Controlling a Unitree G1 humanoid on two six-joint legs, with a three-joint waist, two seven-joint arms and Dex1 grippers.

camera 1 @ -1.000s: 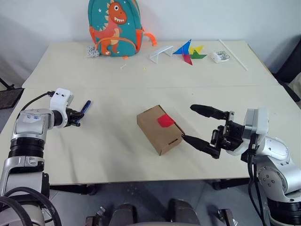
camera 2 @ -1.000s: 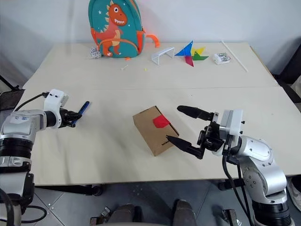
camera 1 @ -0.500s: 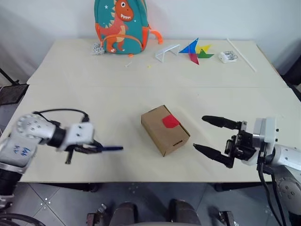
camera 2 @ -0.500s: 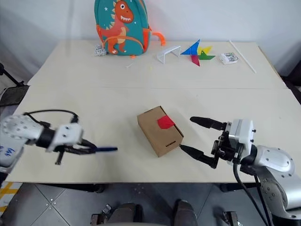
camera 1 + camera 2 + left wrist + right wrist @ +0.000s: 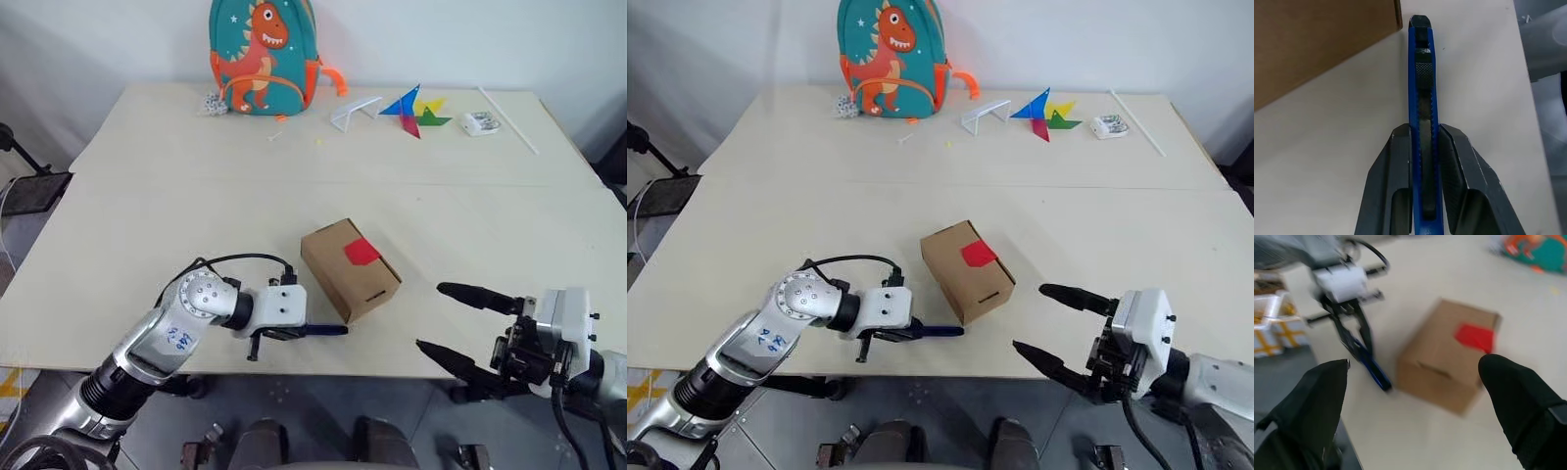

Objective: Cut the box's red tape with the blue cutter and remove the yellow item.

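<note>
While the box (image 5: 350, 269) sits taped shut, left end effector (image 5: 294, 333) grips the blue cutter (image 5: 323, 330); right end effector (image 5: 460, 323) gapes empty.

Dinosaur backpack (image 5: 264, 51), colourful pinwheel (image 5: 416, 108), white stick (image 5: 507, 119), beige table (image 5: 176, 196)

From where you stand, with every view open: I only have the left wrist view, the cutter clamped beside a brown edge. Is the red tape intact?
Observer: Yes, the red tape sits whole on top of the box.
Operator: Where is the blue cutter tip?
Observer: Beside the box's near corner, low, well below the tape.
Operator: And the right gripper?
Observer: Open, off the box's right side, holding nothing.
</note>
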